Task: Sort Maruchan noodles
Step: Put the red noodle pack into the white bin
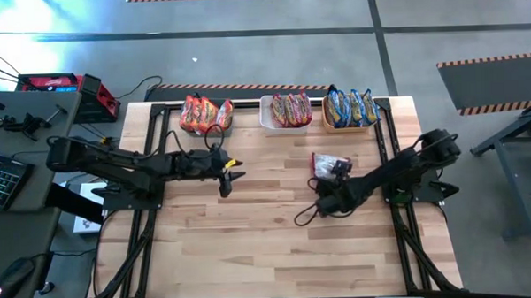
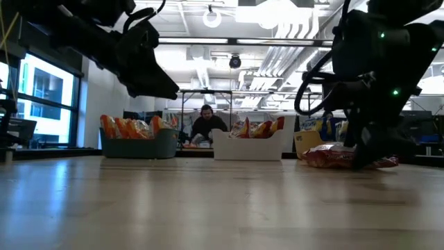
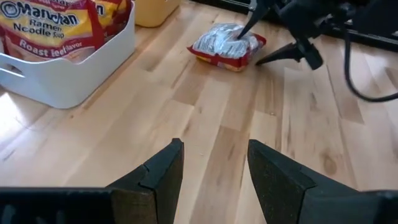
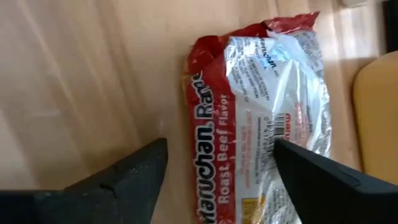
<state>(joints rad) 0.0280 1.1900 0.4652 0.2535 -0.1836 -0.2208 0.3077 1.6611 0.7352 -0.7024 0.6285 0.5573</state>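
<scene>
Overhead: one noodle packet point(image 1: 326, 165) lies loose on the desk point(image 1: 278, 246), right pincer point(image 1: 330, 184) over it, fingers apart.
Right wrist: one finger overlaps the crinkly wrapper; closing may pinch film only and slip.
Left pincer point(image 1: 226, 177): apart, empty, mid-desk.

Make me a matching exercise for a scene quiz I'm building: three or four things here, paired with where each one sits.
Things:
1. loose maroon-and-white crinkly plastic noodle packet
2. white rectangular plastic bin
3. orange rectangular bin
4. left pincer

Places:
A. middle of the bin row
B. empty above bare wood, left of the table's centre
C. flat on the table under the right pincer
D. right end of the bin row

Pairs: 1-C, 2-A, 3-D, 4-B
</scene>
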